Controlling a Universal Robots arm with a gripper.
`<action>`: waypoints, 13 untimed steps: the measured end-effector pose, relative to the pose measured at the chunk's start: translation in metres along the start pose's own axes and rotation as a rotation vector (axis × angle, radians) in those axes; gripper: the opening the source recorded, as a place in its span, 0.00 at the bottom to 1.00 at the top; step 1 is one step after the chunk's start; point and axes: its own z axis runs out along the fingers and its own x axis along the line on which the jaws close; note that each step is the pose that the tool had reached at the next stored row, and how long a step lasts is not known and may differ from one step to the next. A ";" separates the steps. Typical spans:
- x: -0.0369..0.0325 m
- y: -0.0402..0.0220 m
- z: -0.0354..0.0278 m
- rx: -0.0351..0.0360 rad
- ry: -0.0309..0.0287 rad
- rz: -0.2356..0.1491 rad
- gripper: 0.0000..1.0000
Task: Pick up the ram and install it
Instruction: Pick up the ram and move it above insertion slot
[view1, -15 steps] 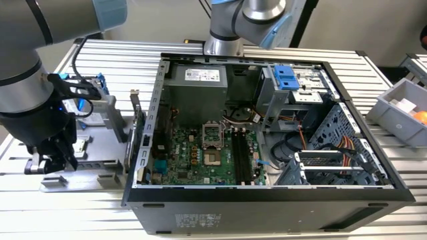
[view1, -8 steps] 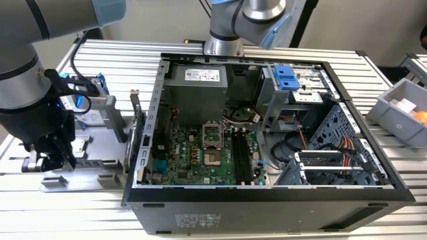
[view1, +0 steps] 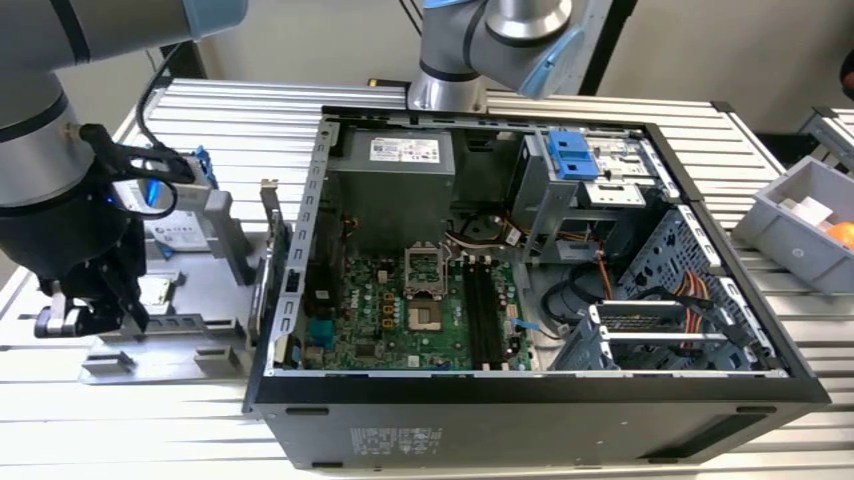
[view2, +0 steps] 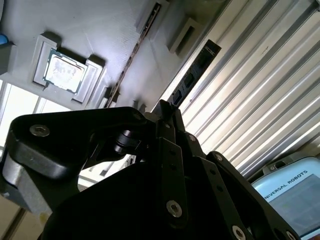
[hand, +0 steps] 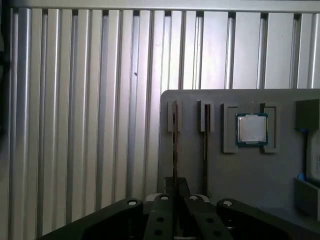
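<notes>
Ribbed table (hand: 75, 125) below; gripper (hand: 175, 194) seemingly clenched on ram (view2: 196, 72).
Light, stiff, brittle board; pinch flat faces, sparing contacts.

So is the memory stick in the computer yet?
Not in. The ram is lifted clear of the grey holder, outside the computer case, with the gripper holding it.

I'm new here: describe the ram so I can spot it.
Beside the computer case lies a grey tray. The ram hangs from the gripper, above the tray: long, thin, dark, unlike the square silver chip beyond a second strip.
</notes>
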 end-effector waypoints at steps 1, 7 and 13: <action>0.0001 0.0000 -0.0011 0.0003 0.0001 0.000 0.00; 0.0002 0.0003 -0.0073 0.0049 0.0002 0.000 0.00; 0.0003 0.0007 -0.0127 0.0134 -0.0022 0.001 0.00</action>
